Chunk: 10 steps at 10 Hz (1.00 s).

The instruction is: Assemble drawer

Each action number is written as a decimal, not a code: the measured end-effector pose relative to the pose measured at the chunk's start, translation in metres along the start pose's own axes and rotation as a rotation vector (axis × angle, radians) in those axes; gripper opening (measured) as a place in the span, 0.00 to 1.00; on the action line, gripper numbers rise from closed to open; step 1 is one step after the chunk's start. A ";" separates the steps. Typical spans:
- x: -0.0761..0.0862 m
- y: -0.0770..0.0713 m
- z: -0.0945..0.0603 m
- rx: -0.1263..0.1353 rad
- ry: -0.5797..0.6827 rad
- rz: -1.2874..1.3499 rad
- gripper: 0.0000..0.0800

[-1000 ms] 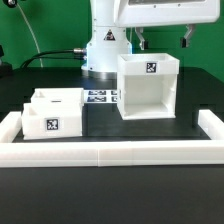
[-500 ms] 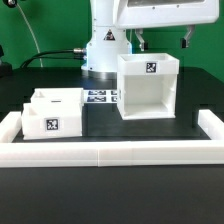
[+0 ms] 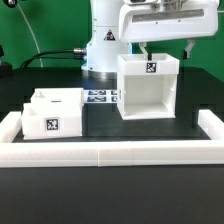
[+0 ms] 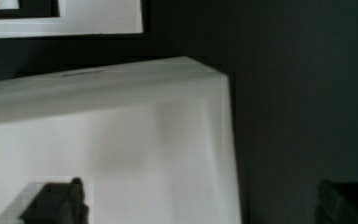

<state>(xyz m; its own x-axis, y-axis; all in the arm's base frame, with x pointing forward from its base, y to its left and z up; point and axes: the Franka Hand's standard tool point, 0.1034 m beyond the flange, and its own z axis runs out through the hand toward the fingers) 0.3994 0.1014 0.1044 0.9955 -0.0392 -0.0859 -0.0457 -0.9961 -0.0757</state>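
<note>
While the gripper (image 3: pixel 166 46) hung with jaws parted and holding nothing, the drawer housing (image 3: pixel 150 98) stood just beneath it, upper edge between the fingers (image 3: pixel 188 43), small trays (image 3: pixel 48 115) well apart toward the exterior view's left.

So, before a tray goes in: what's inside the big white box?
Through the open front of the box only its inner walls and floor show; nothing pokes out. Nothing hides the lower inside, so I can tell that it is empty.
</note>
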 end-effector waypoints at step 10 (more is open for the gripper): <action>-0.002 -0.006 0.009 0.001 0.029 -0.008 0.06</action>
<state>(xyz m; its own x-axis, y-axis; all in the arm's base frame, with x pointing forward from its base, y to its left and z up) 0.3975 0.1080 0.0962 0.9978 -0.0335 -0.0568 -0.0379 -0.9963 -0.0777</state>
